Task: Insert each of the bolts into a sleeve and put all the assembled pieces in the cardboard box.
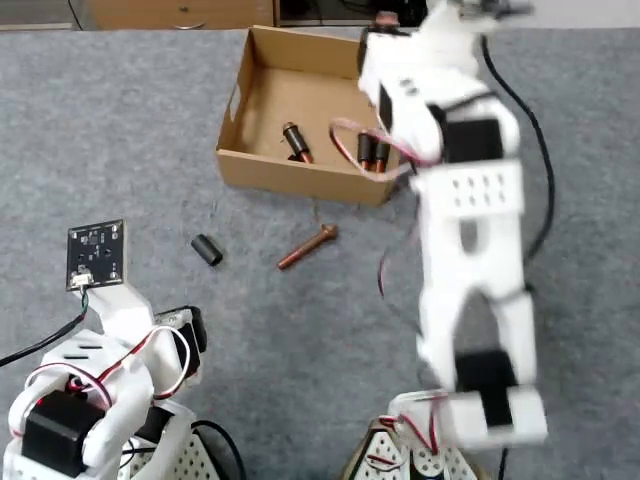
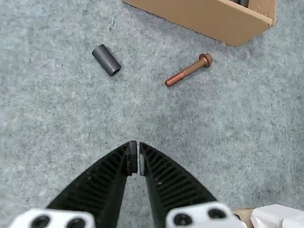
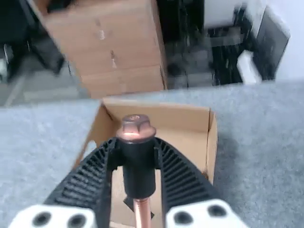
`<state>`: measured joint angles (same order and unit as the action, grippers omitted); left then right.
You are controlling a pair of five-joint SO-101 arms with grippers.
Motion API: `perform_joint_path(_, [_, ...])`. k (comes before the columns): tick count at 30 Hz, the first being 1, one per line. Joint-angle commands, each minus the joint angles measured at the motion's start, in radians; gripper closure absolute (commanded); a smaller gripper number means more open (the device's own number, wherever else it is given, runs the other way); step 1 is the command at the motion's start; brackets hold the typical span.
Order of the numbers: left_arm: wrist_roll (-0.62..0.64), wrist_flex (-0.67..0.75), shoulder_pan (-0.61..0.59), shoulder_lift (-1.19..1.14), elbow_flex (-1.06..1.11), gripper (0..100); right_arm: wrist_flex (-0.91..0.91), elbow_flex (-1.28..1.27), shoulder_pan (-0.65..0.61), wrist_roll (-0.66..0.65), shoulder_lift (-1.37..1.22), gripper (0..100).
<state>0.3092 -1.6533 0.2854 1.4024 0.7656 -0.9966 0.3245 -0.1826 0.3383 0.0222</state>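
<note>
My right claw (image 3: 136,143) is clamped on an assembled piece (image 3: 137,164). The black sleeve is pinched between the ribbed fingers, with the copper flanged head sitting on top and the copper shank poking out underneath. It's upright, up in the air, with the open cardboard box (image 3: 186,119) just beyond and below it. In the high view my arm is blurred over the box's far corner, so I can't say exactly where over the box the piece hangs.

Down inside the box, one finished piece (image 1: 295,142) lies on the floor. There are more dark sleeves with copper ends by the side wall, probably two, though my wires (image 1: 350,135) cross in front of them.

Outside the box, on the grey carpet (image 2: 57,118), a loose bolt (image 1: 307,247) lies near the front wall, not touching it. A loose sleeve (image 1: 206,250) lies on its side, apart from the bolt.

My left claw (image 2: 137,157) has its fingertips pressed together with nothing between them. It sits over bare carpet, well short of the loose sleeve and loose bolt ahead of it.
</note>
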Motion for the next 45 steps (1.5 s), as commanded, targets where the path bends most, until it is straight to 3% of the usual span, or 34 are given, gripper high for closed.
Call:
perform_joint_path(1, [-0.005, 0.008, -0.009, -0.002, -0.014, 98, -0.080, 0.275, 0.012, -0.009, -0.219, 99.7])
perform_joint_path(9, [-0.005, 0.046, -0.011, 0.016, 0.101, 98, -0.273, 0.648, 0.010, -0.081, -0.676, 99.7])
perform_joint_path(16, [-0.012, 0.060, -0.009, 0.242, 0.181, 98, -0.301, 0.888, 0.004, -0.100, -0.961, 99.2])
perform_joint_path(22, [-0.012, 0.068, -0.005, 0.407, 0.212, 98, -0.302, 0.975, -0.033, -0.101, -1.107, 85.9])
perform_joint_path(32, [-0.012, 0.068, -0.005, 0.410, 0.213, 98, -0.325, 1.015, -0.059, -0.097, -1.139, 87.5])
perform_joint_path(45, [-0.009, 0.068, -0.003, 0.410, 0.215, 98, -0.641, 1.343, -0.067, -0.092, -1.003, 87.5])
